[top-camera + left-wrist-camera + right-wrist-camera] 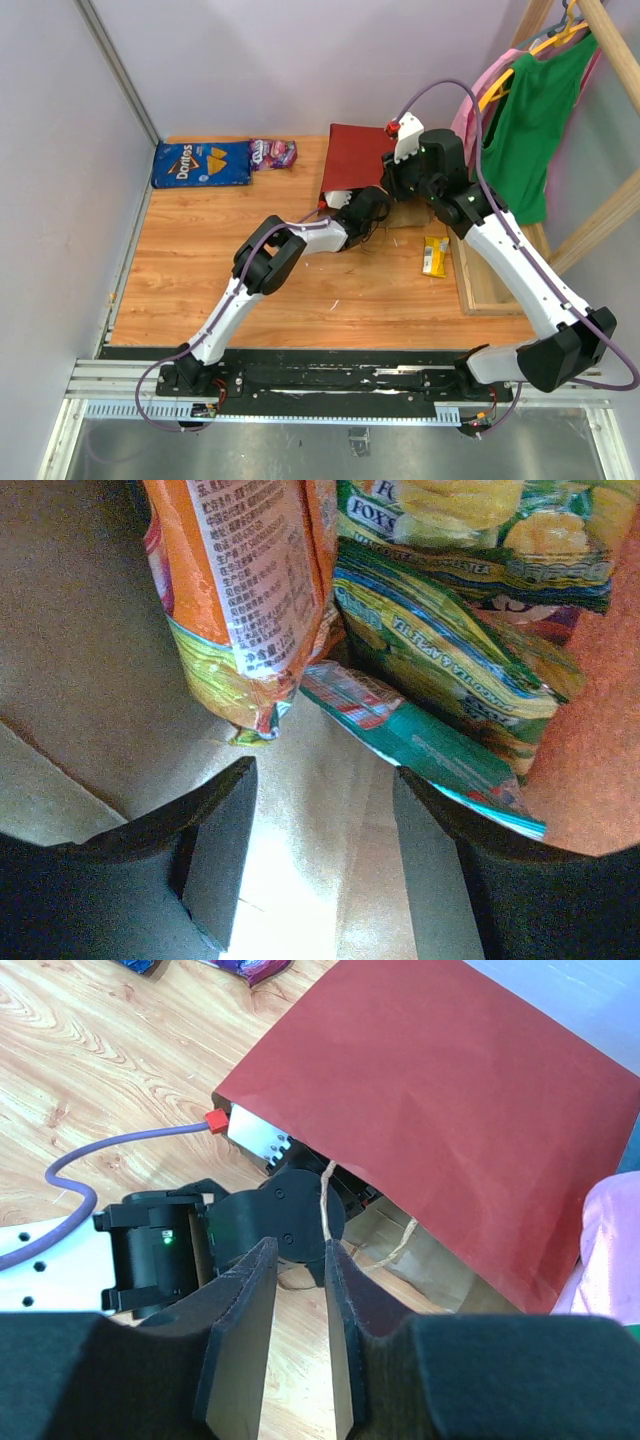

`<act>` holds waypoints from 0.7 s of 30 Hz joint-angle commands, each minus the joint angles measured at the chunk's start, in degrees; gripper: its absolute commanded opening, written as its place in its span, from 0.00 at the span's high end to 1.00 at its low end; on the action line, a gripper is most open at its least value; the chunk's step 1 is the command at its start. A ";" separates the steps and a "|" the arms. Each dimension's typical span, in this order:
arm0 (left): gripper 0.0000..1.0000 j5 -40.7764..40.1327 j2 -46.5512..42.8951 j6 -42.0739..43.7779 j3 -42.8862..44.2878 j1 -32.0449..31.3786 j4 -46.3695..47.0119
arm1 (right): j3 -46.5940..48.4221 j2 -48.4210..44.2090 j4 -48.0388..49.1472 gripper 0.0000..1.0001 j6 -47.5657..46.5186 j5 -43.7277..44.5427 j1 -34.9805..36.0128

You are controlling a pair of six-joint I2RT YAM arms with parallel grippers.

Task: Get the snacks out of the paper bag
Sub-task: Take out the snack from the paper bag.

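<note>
While left hand (322,775) gapes inside paper bag (90,680), snacks (250,590) within, right hand (300,1248), grip unclear.

The red paper bag (440,1110) is lying on its side on the wooden table (100,1070), with its brown-lined mouth facing the camera. The left arm (285,1215) is reaching into that mouth. Its black wrist is sitting just outside the bag's near edge, and its fingers are hidden inside. A purple cable (110,1150) is trailing away from the bag's near-left corner. The right gripper (300,1250) is hovering just in front of the mouth, jaws standing narrowly apart, with one twisted handle (325,1195) running down between them. A second handle (405,1240) is looping beside it. A purple packet (250,968) is lying beyond the bag's far-left corner.
</note>
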 commanded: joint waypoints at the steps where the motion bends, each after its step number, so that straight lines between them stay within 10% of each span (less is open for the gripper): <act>1: 0.39 -0.84 3.61 0.96 3.81 0.75 -5.48 | -0.37 -2.15 0.83 0.72 0.40 0.95 -0.53; 21: 0.38 -1.91 1.59 -3.45 3.11 1.01 -13.63 | -0.82 -2.45 1.08 0.72 0.84 0.76 -0.52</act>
